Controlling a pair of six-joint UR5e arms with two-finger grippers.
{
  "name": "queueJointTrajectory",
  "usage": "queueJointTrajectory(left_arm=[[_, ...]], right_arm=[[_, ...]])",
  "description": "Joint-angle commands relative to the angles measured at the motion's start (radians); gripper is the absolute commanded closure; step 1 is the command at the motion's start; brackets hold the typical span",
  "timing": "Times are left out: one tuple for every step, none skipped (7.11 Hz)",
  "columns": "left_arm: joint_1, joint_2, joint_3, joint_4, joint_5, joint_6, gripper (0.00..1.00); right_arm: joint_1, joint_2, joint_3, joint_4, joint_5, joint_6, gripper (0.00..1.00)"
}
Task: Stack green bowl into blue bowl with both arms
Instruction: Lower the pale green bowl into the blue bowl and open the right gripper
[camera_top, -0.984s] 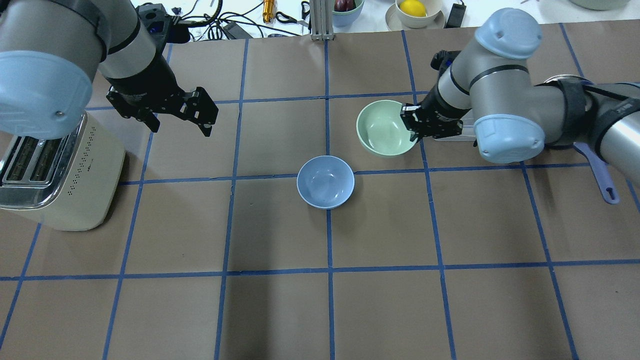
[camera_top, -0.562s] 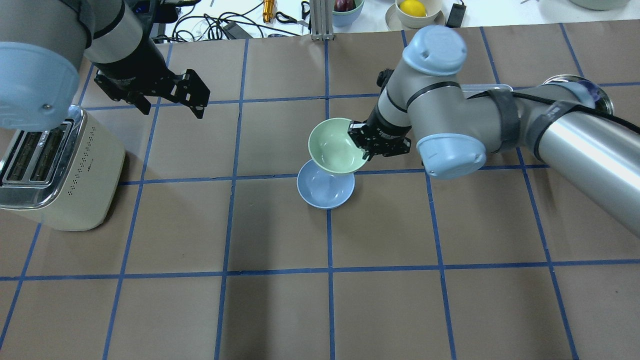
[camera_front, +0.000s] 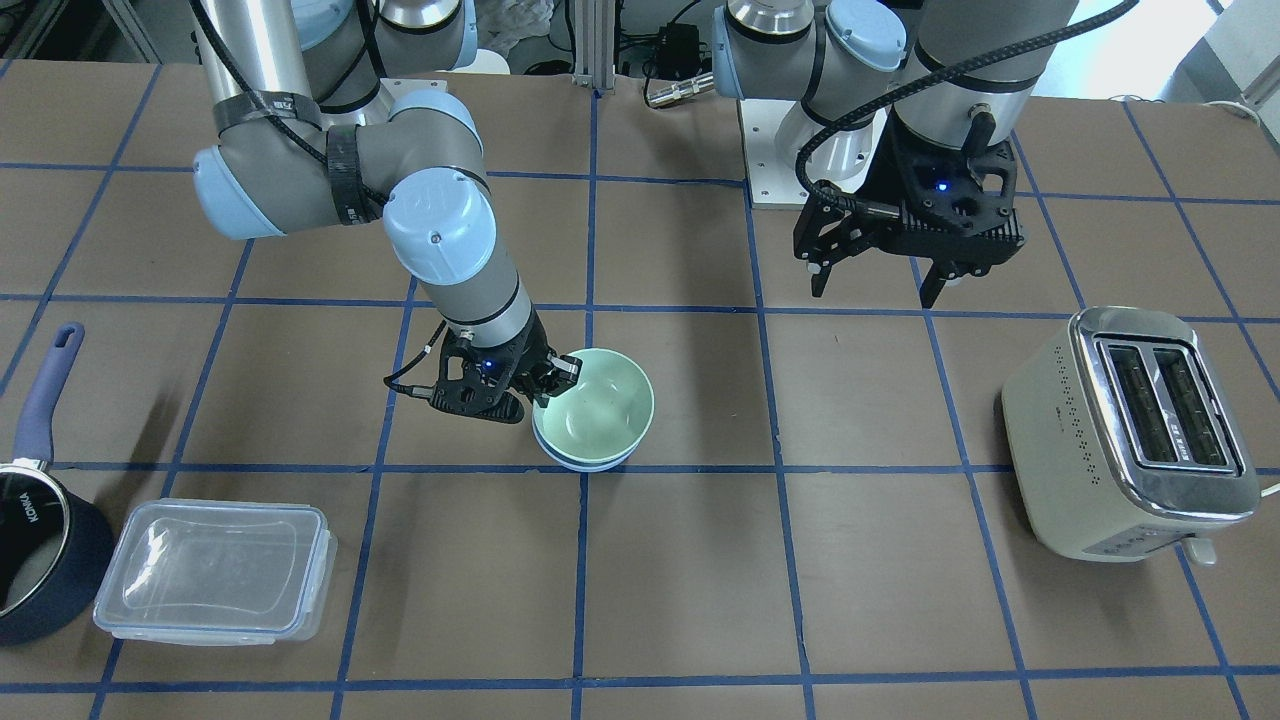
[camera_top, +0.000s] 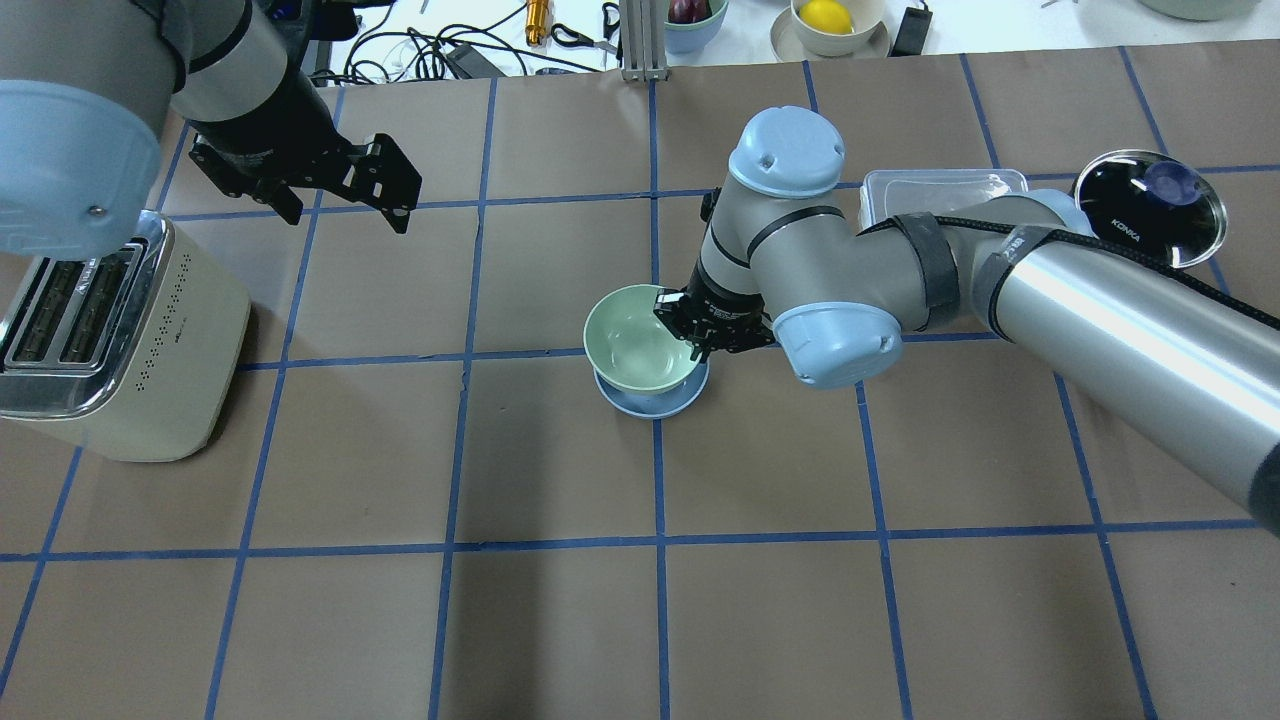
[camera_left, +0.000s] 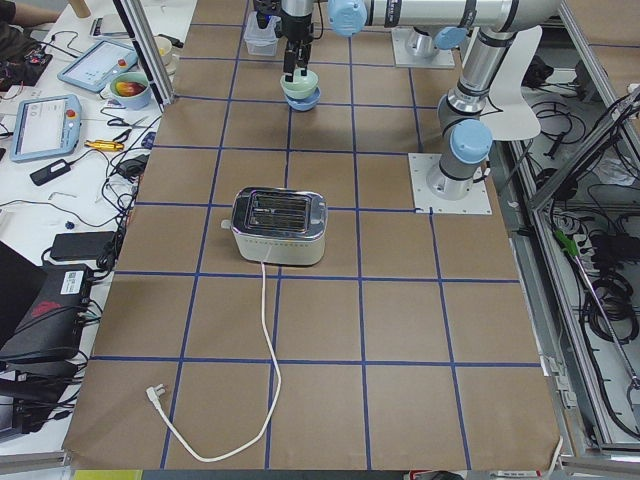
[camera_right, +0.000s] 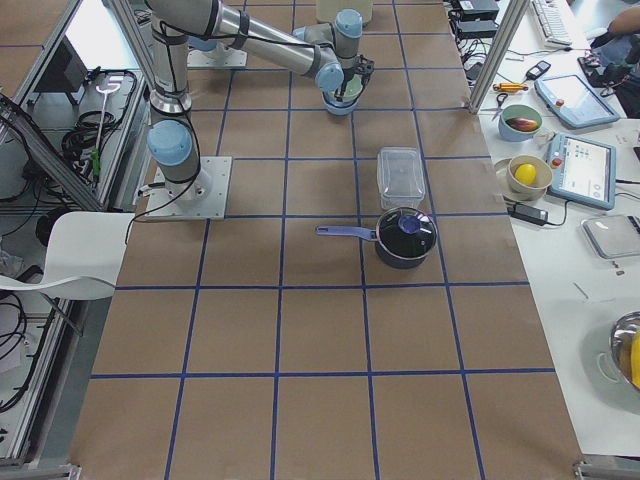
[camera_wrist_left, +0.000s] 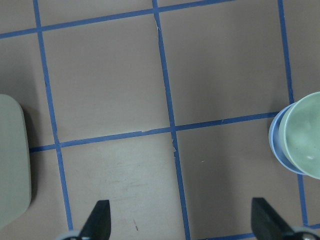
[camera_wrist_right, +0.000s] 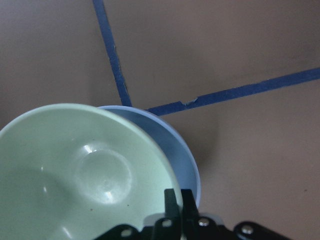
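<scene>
The green bowl (camera_top: 632, 342) sits over the blue bowl (camera_top: 655, 406) near the table's middle. It is offset a little toward the robot's left, so only a crescent of the blue rim shows. My right gripper (camera_top: 692, 336) is shut on the green bowl's rim. The right wrist view shows its fingers pinching the green bowl (camera_wrist_right: 75, 170) above the blue bowl (camera_wrist_right: 184, 156). I cannot tell whether the green bowl rests fully inside. My left gripper (camera_top: 345, 218) is open and empty, high above the table near the toaster, far from the bowls. Its view shows both bowls at the right edge, the green bowl (camera_wrist_left: 306, 140).
A cream toaster (camera_top: 110, 330) stands at the robot's left. A clear lidded container (camera_top: 940, 188) and a dark blue saucepan (camera_top: 1150, 205) lie behind the right arm. Bowls with fruit and cables lie beyond the table's far edge.
My right gripper has carried the green bowl from the right, across and down onto the blue bowl. The left arm shifted only slightly, then stayed still.
</scene>
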Motion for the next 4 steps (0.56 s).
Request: queueJointTrajectory(left_arm=[[0.001,-0.001,-0.002,0.0,0.0,-0.007,0.0],[0.0,-0.002,-0.001,0.0,-0.003,-0.01,0.0],[0.0,0.001,-0.004,-0.003,0.0,-0.01,0.0],[0.0,-0.001,-0.01,-0.003,0.0,-0.01,0.0]], right_arm=[[0.001,0.004,0.004,-0.003,-0.012,-0.007,0.12],[0.001,0.003,0.001,0.0,-0.012,-0.007,0.0],[-0.004,-0.006,-0.011,0.004,-0.031,-0.021,0.0],[-0.022,-0.041,-0.028,0.015,-0.104,-0.038,0.0]])
